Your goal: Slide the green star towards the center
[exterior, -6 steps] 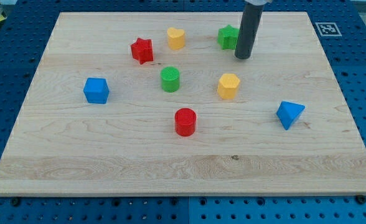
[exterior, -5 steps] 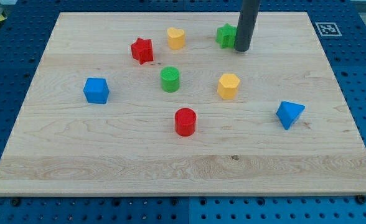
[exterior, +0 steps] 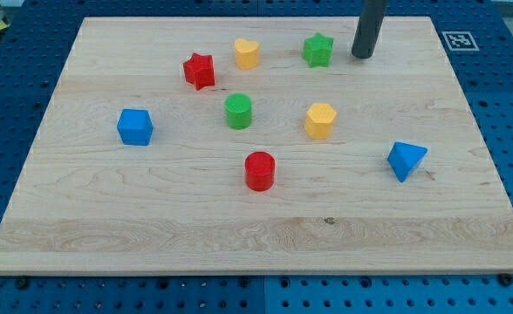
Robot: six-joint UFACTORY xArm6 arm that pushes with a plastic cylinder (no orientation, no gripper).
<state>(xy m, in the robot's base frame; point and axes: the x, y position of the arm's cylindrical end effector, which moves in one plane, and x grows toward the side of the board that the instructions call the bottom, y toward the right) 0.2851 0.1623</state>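
Note:
The green star [exterior: 318, 50] lies near the view's top edge of the wooden board [exterior: 108, 218], right of the middle. My tip [exterior: 363, 56] stands just to the star's right, a short gap apart from it and not touching. The rod rises out of the view's top. The star is fully visible.
A yellow heart [exterior: 247, 53] and a red star [exterior: 199, 71] lie left of the green star. A green cylinder [exterior: 238, 112], a yellow hexagon [exterior: 320, 120] and a red cylinder [exterior: 260, 170] sit around the middle. A blue cube [exterior: 135, 126] is at left, a blue pyramid [exterior: 405, 160] at right.
My tip has moved level toward the view's top and to the right, from in front of the green star's right side to a spot clear of it. The green star has shifted slightly toward the view's top left; no other block has visibly moved.

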